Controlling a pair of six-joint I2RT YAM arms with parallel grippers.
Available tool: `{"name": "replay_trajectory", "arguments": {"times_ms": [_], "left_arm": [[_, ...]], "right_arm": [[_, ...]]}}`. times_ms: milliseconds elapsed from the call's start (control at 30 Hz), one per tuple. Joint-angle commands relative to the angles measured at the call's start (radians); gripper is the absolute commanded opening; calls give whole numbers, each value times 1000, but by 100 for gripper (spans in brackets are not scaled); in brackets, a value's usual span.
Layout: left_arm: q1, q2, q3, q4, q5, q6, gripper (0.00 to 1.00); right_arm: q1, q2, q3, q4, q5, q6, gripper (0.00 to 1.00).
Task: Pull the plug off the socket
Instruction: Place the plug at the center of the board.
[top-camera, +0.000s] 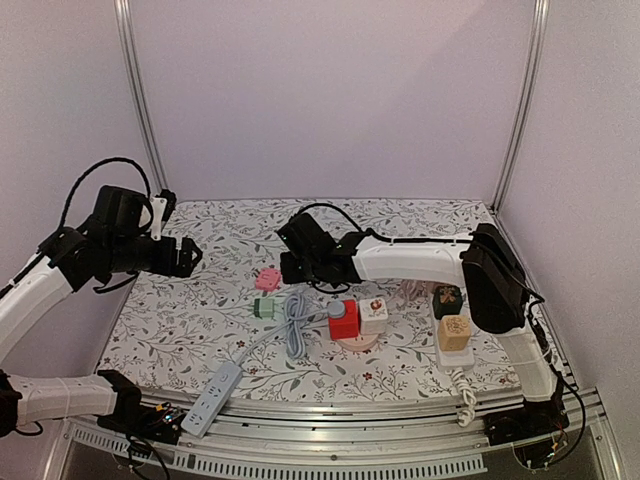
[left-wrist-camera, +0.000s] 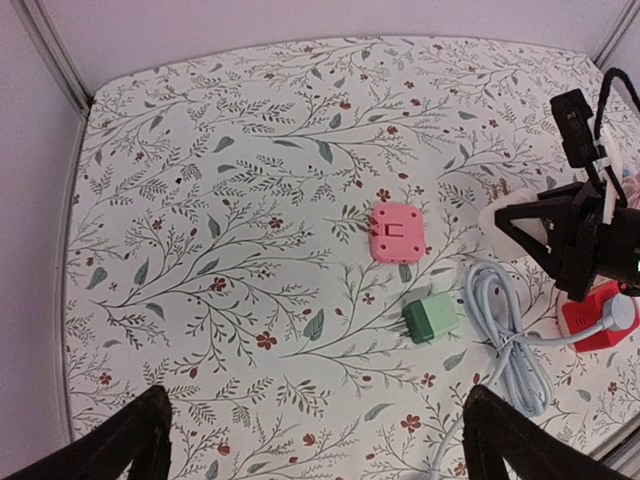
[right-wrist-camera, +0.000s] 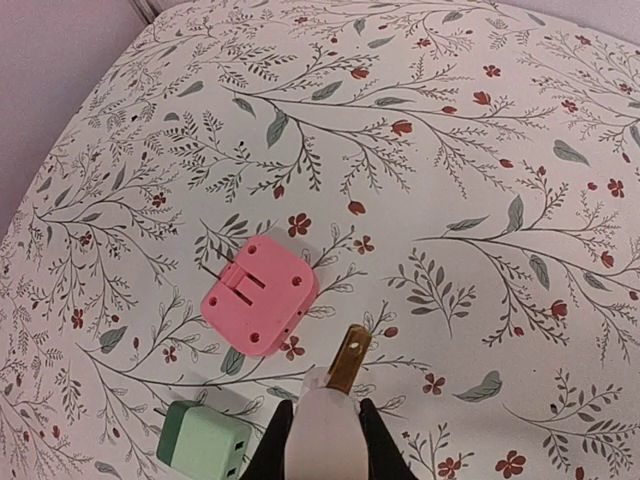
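L gripper: jaws wide apart, holding nothing, over table left side.
Pink adapter, green adapter: flat on table, just left of plug.
R gripper: clamped on white plug; brass prong bare, in no socket.

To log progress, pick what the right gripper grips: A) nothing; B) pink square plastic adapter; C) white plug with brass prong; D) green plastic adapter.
C: the right gripper is closed on the white plug with brass prong, as its wrist view shows.
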Motion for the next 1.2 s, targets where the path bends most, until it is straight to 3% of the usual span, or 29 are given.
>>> {"name": "replay_trajectory", "arguments": {"times_ms": [0, 167, 467, 667, 833, 1167], "left_arm": [[10, 22, -9, -1, 11, 13, 100], [8, 48, -9, 10, 85, 5, 100], [9, 31, -9, 17, 60, 12, 99], [10, 27, -7, 12, 4, 43, 100], [10, 24, -4, 9, -7, 50, 100], [11, 16, -6, 9, 7, 50, 99]], "right_arm": [[-20, 81, 95, 28, -1, 97, 4], [-33, 158, 155, 26, -27, 106, 6], [-51, 244, 217, 27, -95, 123, 9], [-71, 273, 226, 28, -239, 110, 28], [-81, 262, 208, 15, -261, 98, 53], [-87, 111, 166, -67, -204, -87, 75]]}}
